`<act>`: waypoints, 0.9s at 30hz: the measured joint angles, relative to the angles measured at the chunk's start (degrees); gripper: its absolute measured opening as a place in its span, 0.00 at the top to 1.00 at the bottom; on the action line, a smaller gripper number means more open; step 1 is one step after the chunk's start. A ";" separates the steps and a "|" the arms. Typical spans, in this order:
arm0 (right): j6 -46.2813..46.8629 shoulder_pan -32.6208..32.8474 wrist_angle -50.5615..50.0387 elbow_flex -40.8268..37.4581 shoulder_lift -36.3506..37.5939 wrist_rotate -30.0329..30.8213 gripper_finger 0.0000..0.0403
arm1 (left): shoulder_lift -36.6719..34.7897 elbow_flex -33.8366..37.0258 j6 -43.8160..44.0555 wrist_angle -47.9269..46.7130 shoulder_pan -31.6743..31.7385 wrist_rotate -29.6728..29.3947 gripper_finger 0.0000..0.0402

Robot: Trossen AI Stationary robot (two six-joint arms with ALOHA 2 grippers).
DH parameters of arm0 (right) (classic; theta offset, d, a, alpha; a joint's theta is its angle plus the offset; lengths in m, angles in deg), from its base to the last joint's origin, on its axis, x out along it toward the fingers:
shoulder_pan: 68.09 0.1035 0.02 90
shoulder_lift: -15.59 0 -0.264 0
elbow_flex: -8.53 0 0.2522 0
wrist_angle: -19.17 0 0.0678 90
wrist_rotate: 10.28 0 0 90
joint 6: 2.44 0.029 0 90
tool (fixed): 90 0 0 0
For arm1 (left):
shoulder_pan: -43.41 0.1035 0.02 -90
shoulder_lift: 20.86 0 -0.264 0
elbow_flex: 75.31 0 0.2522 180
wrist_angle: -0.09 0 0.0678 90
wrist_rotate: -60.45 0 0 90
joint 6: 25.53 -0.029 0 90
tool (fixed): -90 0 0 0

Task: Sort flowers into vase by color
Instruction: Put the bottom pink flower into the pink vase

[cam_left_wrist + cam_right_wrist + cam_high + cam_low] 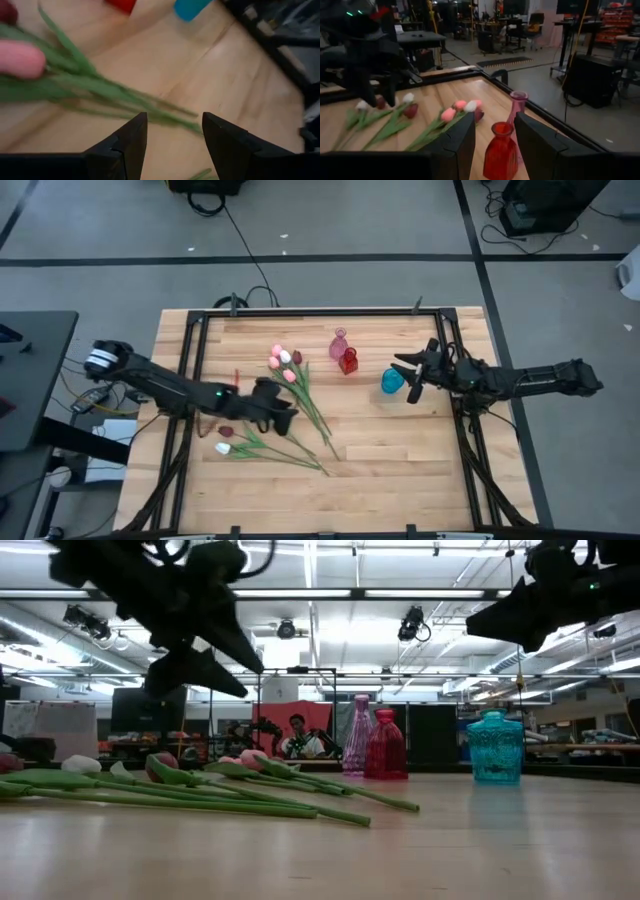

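High view: left claw [285, 415] hangs over the worktop [400, 450], right between two loose bunches of flowers [300, 395], one fanned ahead of it, one lying behind; right claw [408, 380] sits well off, just beside the blue vase [392, 381].
Low view: left claw up in the air, clear of the stems, nothing in it; pink vase [358, 735], red vase [386, 745] and blue vase stand far beyond it, all empty.
Left wrist view: fingers [125, 145] parted, gap bare; green stems cross just ahead of the tips, a pink head off to one side; blurred here, so which stem belongs to which head is hard to call.
Right wrist view: right claw's fingers [455, 145] half parted, holding nothing, red vase straight ahead between them, pink one behind it.
Step in hand: likely picking a single stem.
Doing it well: drop squarely over one stem, away from the tangle of leaves, grip mid-stem so the head hangs balanced, and check only one comes up.
Colour call: settle which vase takes that colour before lifting.
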 joint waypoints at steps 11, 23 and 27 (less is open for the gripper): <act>-3.57 -0.12 -0.38 -0.07 -1.95 -4.86 0.63 | 20.21 -15.84 10.61 -4.93 2.40 0.05 0.51; -10.09 -0.14 0.21 -0.11 -1.93 -4.90 0.63 | 25.48 -23.31 23.40 -18.03 3.51 1.79 0.51; -11.39 -0.16 0.92 -0.11 -2.12 -5.05 0.63 | 26.82 -23.25 26.12 -18.43 4.63 1.94 0.51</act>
